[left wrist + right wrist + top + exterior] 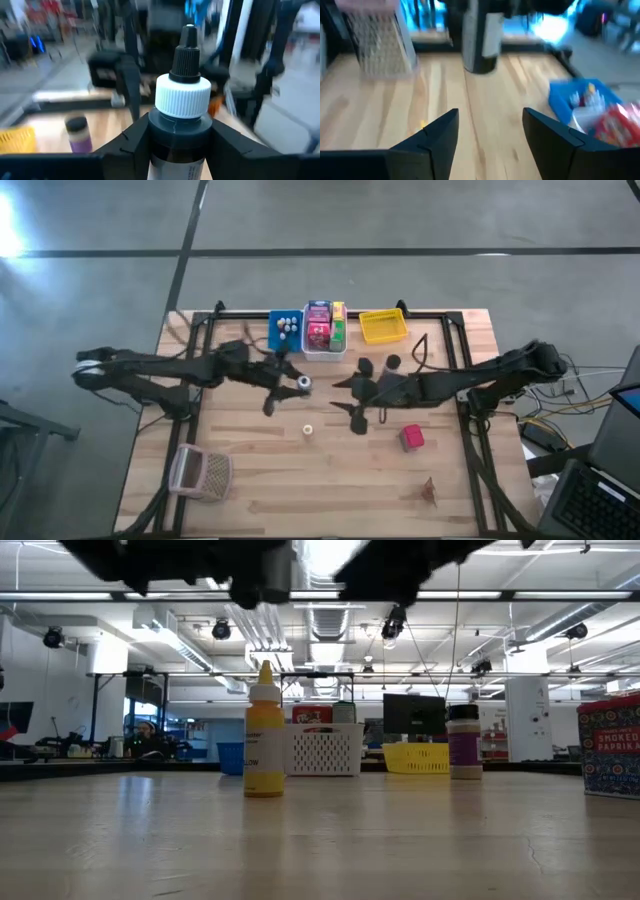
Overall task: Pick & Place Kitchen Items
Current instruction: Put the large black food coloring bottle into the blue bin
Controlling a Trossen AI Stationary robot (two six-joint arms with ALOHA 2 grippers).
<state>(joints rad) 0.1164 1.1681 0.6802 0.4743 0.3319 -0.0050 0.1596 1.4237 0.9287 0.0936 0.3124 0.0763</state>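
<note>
Both dark arms reach inward over the desk (250, 480). The left hand (285, 388) is clenched on one dark bottle (181, 125) with a white collar and black nozzle, held near the desk's centre. The right hand (357, 398) hangs at the bottle's three o'clock, fingers (432, 140) parted, grasping nothing. Three bins at twelve o'clock: blue bin (285, 330), white bin (323, 330), yellow bin (383, 326). One mesh basket (200, 472) at seven o'clock. One red box (412, 438), one yellow bottle (264, 730) and one purple jar (463, 741) stand on the desk.
</note>
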